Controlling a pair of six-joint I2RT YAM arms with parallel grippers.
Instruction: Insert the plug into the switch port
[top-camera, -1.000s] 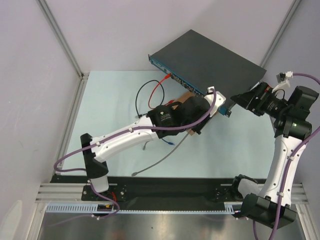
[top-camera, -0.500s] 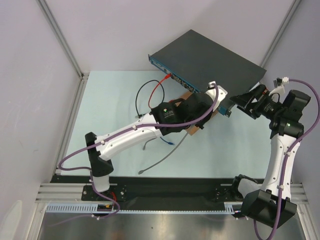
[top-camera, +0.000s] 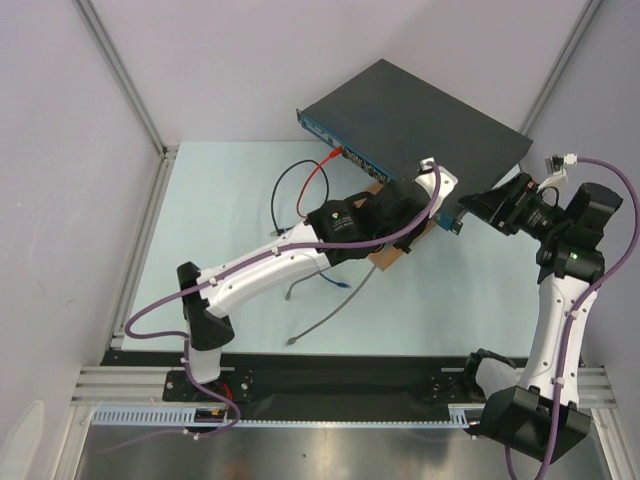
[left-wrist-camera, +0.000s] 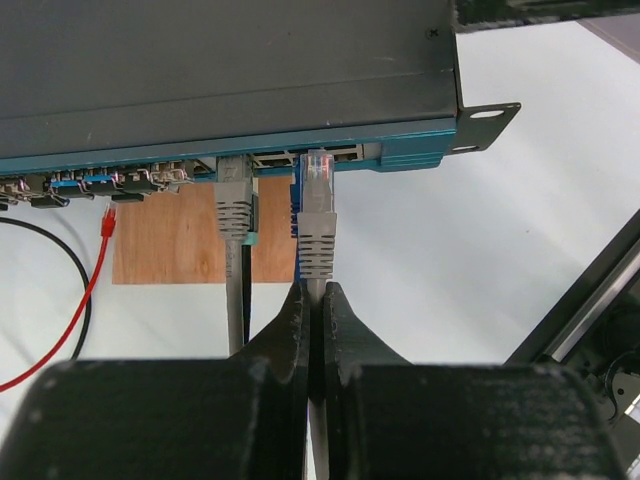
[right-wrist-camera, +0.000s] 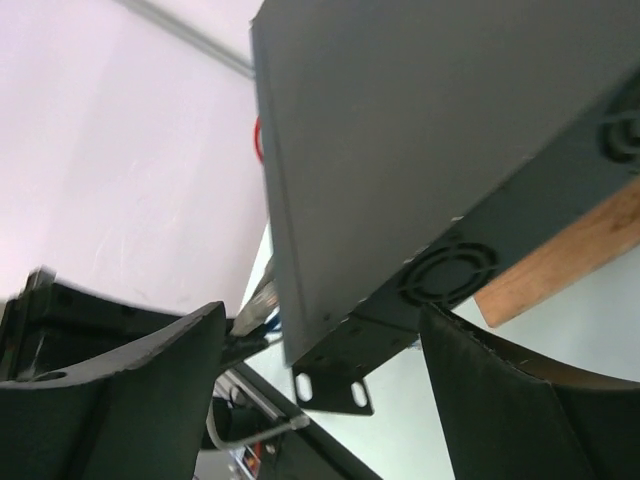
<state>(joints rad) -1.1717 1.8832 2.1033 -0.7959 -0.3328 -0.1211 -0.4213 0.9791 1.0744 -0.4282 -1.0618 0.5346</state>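
I see pale green table mat (top-camera: 215, 215), white enclosure walls (top-camera: 60, 120), aluminium rail (top-camera: 143, 245) down left side, slotted cable duct (top-camera: 340, 418) along near edge. Brown wooden board (left-wrist-camera: 180, 235) lies flat on mat. Red cable (left-wrist-camera: 107, 222) ends at board's left edge, and black cable (top-camera: 276, 203) loops beside it. Grey patch cord with ribbed boot (left-wrist-camera: 233, 205) crosses board's right part. Loose grey cable (top-camera: 325, 320) snakes over mat toward near edge. Small blue-tipped lead (top-camera: 343, 288) lies just beside it.

Matt metal switch (left-wrist-camera: 220, 60), bare wooden board (left-wrist-camera: 170, 235), plastic plug (left-wrist-camera: 318, 225)
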